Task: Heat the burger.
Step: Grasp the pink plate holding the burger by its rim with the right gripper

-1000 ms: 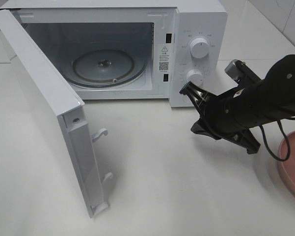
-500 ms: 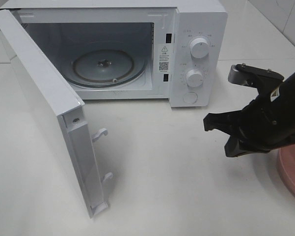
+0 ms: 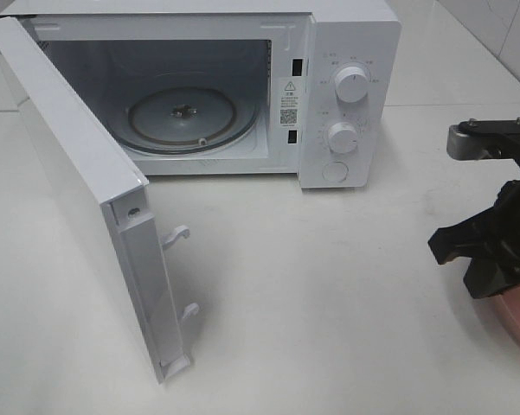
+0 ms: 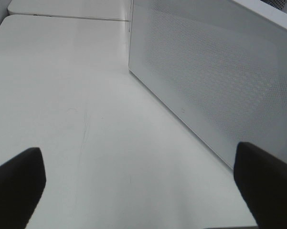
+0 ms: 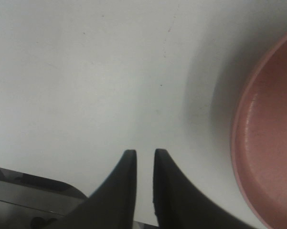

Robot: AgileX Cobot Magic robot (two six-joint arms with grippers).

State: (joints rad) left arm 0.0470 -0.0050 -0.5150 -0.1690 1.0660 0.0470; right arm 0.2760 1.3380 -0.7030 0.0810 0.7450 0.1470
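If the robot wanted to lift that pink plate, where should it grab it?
Grip the pink plate by its raised rim, on the edge nearest the right gripper. Come from above, one finger inside and one outside: the plate is shallow and lies flat, so probably only the upturned rim offers a hold.

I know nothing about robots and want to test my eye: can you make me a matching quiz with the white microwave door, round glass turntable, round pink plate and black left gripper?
Things: 1 white microwave door; 2 round glass turntable; 3 round pink plate; 4 black left gripper.
States: A open wide, holding nothing; B swung open; C on the white table, far right in the high view; D inside the white microwave.
Pairs: 1-B, 2-D, 3-C, 4-A.
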